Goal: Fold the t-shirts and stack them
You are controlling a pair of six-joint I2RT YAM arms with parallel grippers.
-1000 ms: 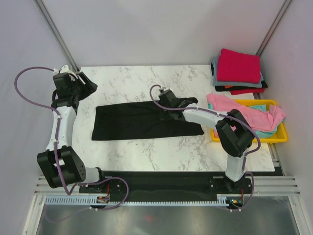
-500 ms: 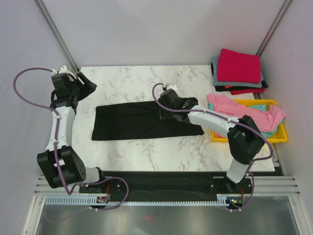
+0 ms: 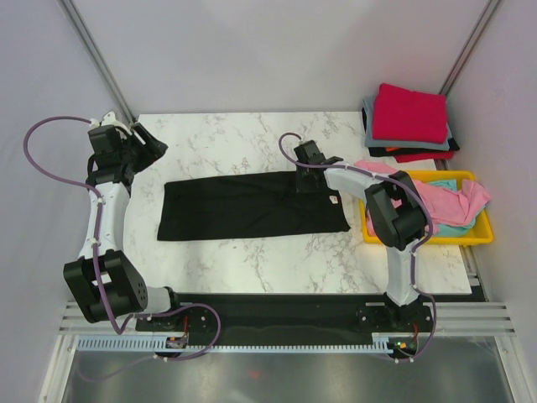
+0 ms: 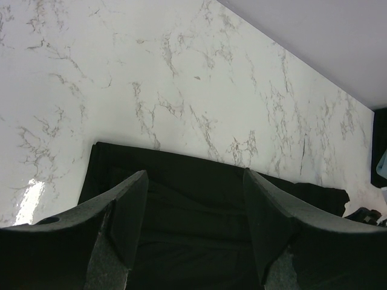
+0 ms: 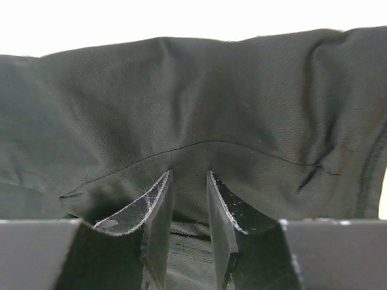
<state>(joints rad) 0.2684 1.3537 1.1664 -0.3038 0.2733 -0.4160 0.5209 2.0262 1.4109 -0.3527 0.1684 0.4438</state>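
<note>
My left gripper hangs released, its 2 fingers spread, the black t-shirt lying flat ahead of it. My right gripper sits narrowed on the t-shirt's right part; I cannot tell whether it grips.

No legible txt or labels.

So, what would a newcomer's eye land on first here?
The black t-shirt, folded into a long strip across the middle of the table, with the right end effector at its right end. Then the red t-shirt topping the far-right stack and the pink t-shirt spilling from the yellow tray.
</note>
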